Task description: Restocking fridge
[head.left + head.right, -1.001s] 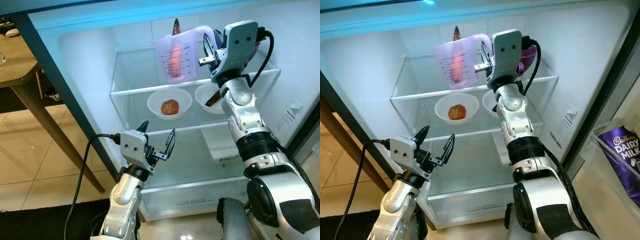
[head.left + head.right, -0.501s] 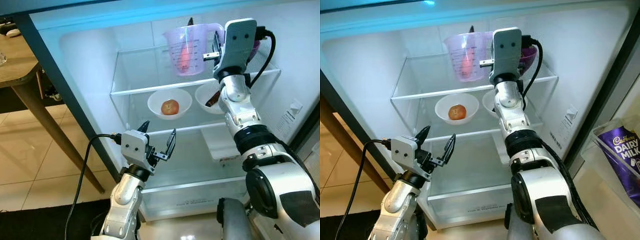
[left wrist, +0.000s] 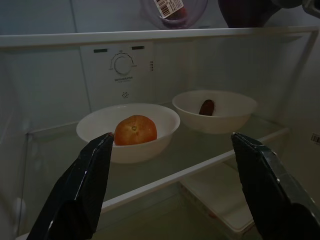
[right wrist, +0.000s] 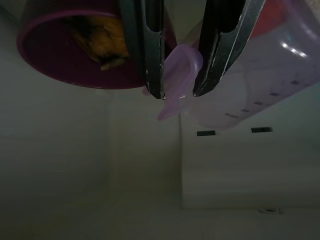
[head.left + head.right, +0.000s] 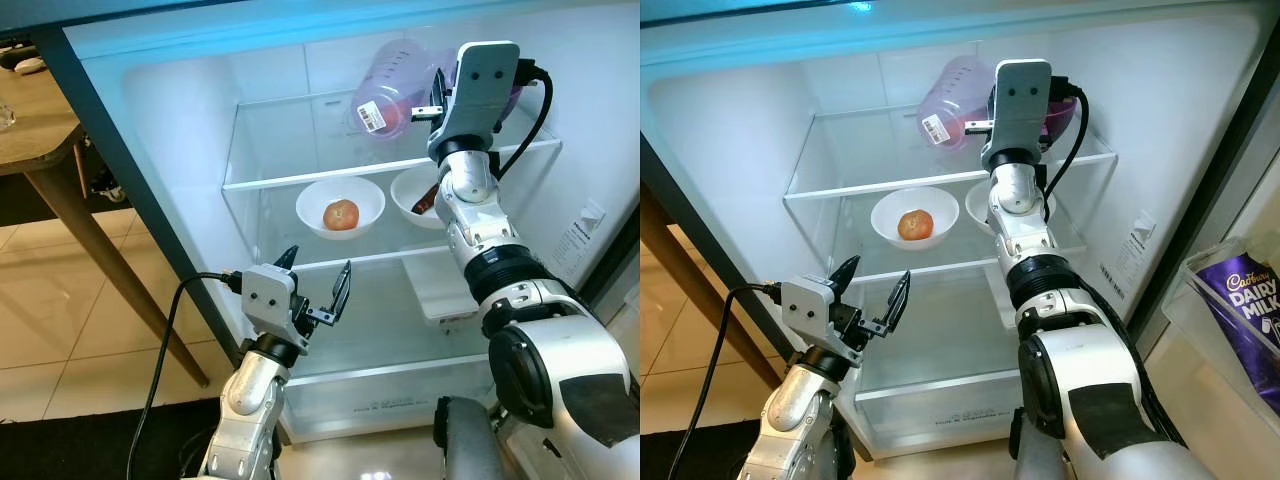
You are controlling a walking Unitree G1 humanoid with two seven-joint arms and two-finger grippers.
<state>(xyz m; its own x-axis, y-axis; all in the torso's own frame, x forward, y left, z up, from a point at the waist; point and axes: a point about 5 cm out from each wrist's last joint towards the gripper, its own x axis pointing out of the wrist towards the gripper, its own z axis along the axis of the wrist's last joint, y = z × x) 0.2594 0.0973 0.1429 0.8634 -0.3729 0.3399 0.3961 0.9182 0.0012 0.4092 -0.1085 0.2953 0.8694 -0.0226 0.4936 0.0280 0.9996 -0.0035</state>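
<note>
— Tipped right over now, your jug (image 5: 388,95): a second ago it hung upright in front of the top shelf (image 5: 330,175), and now it lies on its side up there, base and barcode label facing you. What do you make of it?

— First, near to far. Your left tool (image 5: 312,283) has not budged; it hovers low in front of the fridge, fingers apart, holding nothing. Beyond it on the middle shelf sit a white bowl (image 5: 340,203) with a tomato (image 5: 341,213), and a second white bowl (image 3: 215,109) with a small dark item. Your right tool (image 4: 178,62) is up at the top shelf, clamped on the jug's handle, with a purple bowl (image 4: 80,50) just beside it.

— So is the jug stocked?

— Not yet, I'd judge. On its side, whatever is inside could slide out when you let go.

— What can't you see?

— Whether the jug rests on the glass or hangs in your grip. The reddish contents are only a blur through the plastic, and the food in the purple bowl is too dark to name.
</note>
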